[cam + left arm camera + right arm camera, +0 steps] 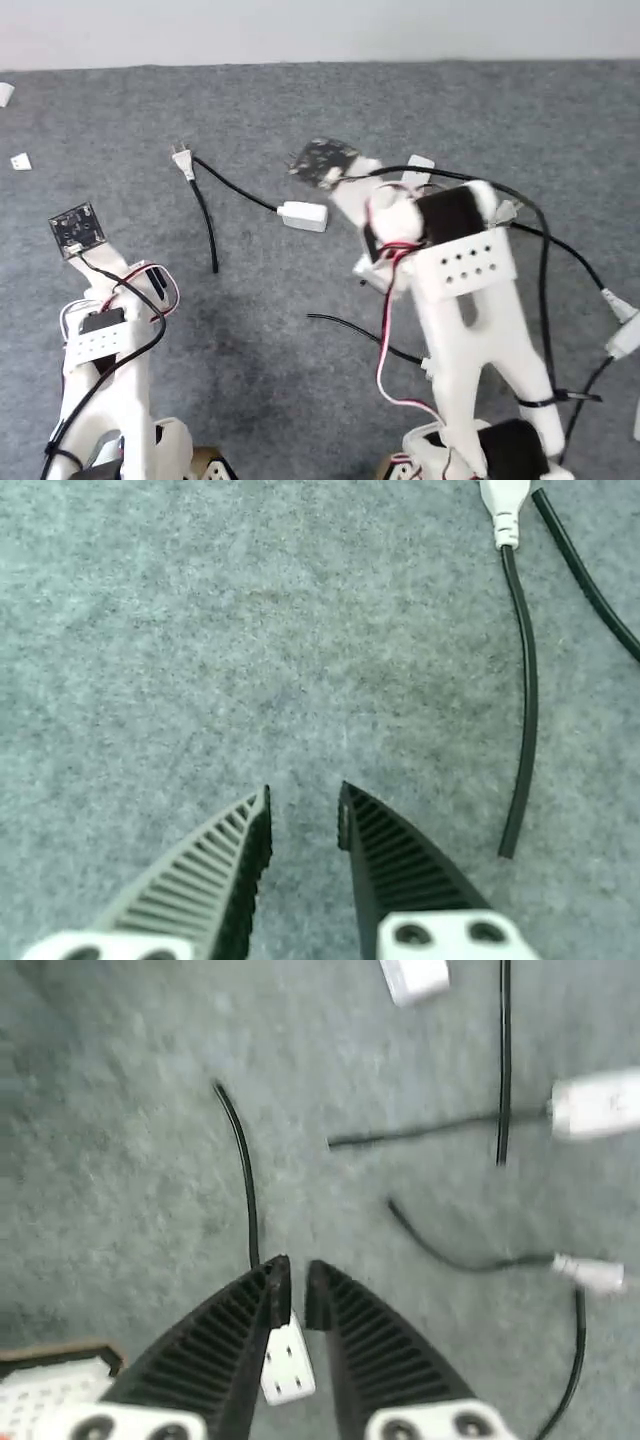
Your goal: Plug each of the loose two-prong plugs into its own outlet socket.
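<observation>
Soft, even light — faint shadows

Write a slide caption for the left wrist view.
Left gripper, open and empty, above grey carpet; a white plug on its black cord lies ahead, untouched.

Over the grey carpeted counter, a white two-prong plug lies toward the back, its thin black cord ending loose near a white rectangular socket block, the white left arm low in the corner, the white right arm close beside that block.
</observation>
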Tool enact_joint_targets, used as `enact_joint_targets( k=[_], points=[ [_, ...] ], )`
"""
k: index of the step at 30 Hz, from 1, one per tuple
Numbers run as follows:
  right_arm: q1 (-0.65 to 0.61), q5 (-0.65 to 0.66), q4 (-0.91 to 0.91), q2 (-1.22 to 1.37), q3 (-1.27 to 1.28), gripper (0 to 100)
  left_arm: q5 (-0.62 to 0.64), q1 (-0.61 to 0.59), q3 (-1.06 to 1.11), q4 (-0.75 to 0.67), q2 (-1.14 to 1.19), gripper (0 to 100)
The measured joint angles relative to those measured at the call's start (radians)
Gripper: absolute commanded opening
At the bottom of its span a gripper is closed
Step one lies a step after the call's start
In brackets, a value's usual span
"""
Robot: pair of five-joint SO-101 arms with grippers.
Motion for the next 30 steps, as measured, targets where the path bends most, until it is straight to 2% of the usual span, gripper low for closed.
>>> enact_joint_targets(
  k=[3, 9, 12, 17, 19, 22, 30],
  points=[
    [0.098, 0.140, 0.002, -0.025, 0.132, 8.3, 0.000, 0.000, 0.000, 0.000, 0.000, 10],
    [0.256, 0.522, -0.014, -0.241, 0.569, 8.7, 0.000, 0.000, 0.000, 0.000, 0.000, 10],
    [0.334, 0.600, -0.089, -0.397, 0.772, 10.4, 0.000, 0.000, 0.000, 0.000, 0.000, 10],
    [0.450, 0.703, -0.255, -0.624, 1.089, 26.3, 0.000, 0.000, 0.000, 0.000, 0.000, 10],
    [0.479, 0.760, -0.296, -0.692, 1.191, 29.9, 0.000, 0.000, 0.000, 0.000, 0.000, 10],
    [0.528, 0.872, -0.327, -0.776, 1.257, 29.9, 0.000, 0.000, 0.000, 0.000, 0.000, 10],
    [0.620, 1.119, -0.356, -0.795, 1.281, 29.9, 0.000, 0.000, 0.000, 0.000, 0.000, 10]
  ],
)
